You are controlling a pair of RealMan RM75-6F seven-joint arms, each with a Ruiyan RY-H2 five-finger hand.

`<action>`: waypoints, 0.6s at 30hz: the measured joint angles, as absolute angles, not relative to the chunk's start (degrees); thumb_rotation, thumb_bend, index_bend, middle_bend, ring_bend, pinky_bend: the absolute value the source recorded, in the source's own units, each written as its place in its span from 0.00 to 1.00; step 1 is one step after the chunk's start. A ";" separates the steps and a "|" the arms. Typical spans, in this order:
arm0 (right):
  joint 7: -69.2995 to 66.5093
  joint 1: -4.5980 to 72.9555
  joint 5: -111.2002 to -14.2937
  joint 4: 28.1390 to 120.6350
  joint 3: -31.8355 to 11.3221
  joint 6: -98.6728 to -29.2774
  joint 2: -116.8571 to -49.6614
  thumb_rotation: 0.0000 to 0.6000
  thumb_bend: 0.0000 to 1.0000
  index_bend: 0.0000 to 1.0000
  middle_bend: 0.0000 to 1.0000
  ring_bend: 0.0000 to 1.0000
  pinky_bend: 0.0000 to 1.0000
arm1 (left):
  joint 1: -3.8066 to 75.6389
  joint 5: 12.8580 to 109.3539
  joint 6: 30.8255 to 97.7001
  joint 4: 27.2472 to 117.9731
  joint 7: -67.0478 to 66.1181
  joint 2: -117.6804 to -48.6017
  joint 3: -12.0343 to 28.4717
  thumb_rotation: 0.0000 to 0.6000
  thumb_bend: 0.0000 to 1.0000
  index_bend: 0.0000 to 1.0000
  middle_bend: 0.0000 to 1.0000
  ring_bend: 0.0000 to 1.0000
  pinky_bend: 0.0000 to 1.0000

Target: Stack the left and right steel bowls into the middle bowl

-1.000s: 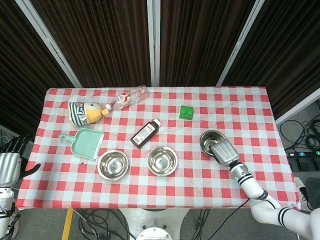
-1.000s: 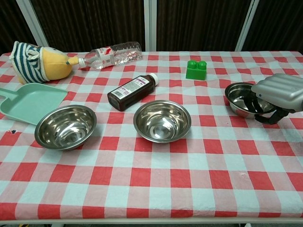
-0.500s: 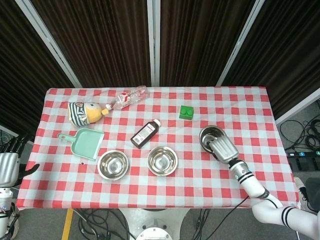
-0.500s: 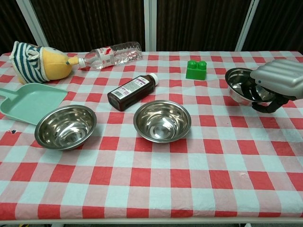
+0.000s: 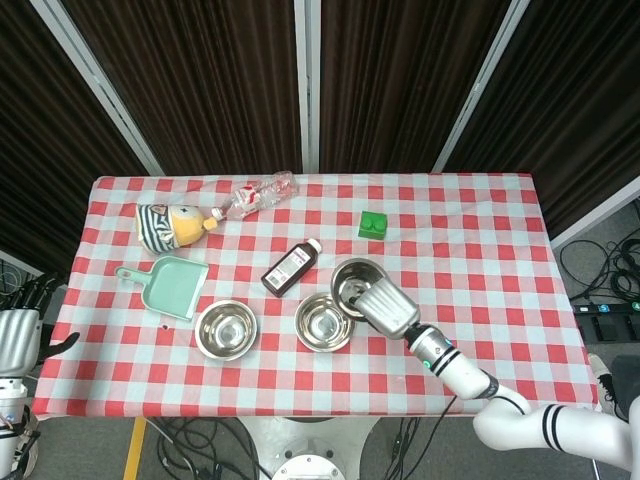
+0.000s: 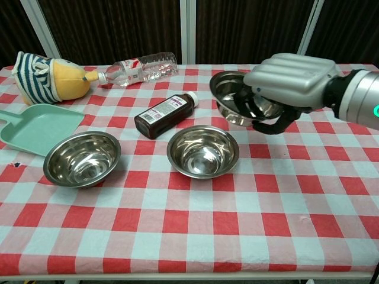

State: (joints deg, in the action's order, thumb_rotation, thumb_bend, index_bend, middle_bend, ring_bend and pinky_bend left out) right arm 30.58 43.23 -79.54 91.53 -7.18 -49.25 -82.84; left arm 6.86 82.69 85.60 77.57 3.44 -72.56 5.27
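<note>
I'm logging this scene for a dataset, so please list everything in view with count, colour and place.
steel bowls: 3, silver; left bowl and middle bowl on the table, third bowl held above the middle one
dustpan: 1, mint green, left
plush toy: 1, yellow with navy stripes, far left
water bottle: 1, clear, lying at the back
medicine bottle: 1, brown with white cap, lying behind the middle bowl
toy brick: 1, green, back right
tablecloth: 1, red and white check
right hand: silver, grips the third bowl
left hand: silver, off the table's left edge, holds nothing
</note>
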 measured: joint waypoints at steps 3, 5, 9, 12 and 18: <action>32.45 44.75 -78.11 92.18 -7.20 -47.64 -84.74 1.00 0.40 0.70 0.61 0.85 0.79 | 6.81 82.47 85.40 77.13 3.47 -72.71 5.24 1.00 0.11 0.26 0.26 0.21 0.29; 33.55 45.61 -77.23 92.32 -7.09 -46.84 -86.01 1.00 0.40 0.70 0.61 0.85 0.79 | 6.77 82.33 85.26 76.89 3.69 -72.77 5.25 1.00 0.11 0.26 0.26 0.21 0.29; 35.12 46.80 -75.63 92.15 -6.74 -45.83 -88.06 1.00 0.40 0.70 0.61 0.85 0.79 | 6.68 82.28 85.18 76.48 4.07 -72.88 5.20 1.00 0.11 0.26 0.26 0.21 0.29; 36.12 47.53 -74.30 91.70 -6.47 -45.23 -89.02 1.00 0.36 0.68 0.58 0.85 0.79 | 6.63 82.27 85.15 76.21 4.35 -72.99 5.20 1.00 0.11 0.26 0.26 0.21 0.29; 38.34 49.41 -70.55 91.89 -5.96 -42.58 -88.30 1.00 0.00 0.36 0.30 0.85 0.79 | 6.46 82.02 85.15 75.74 4.96 -73.02 5.32 1.00 0.11 0.26 0.26 0.21 0.29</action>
State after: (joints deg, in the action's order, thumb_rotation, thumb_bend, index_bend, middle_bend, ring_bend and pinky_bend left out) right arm 38.34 49.41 -70.55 91.89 -5.96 -42.58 -88.30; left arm 6.46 82.02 85.15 75.74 4.96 -73.02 5.32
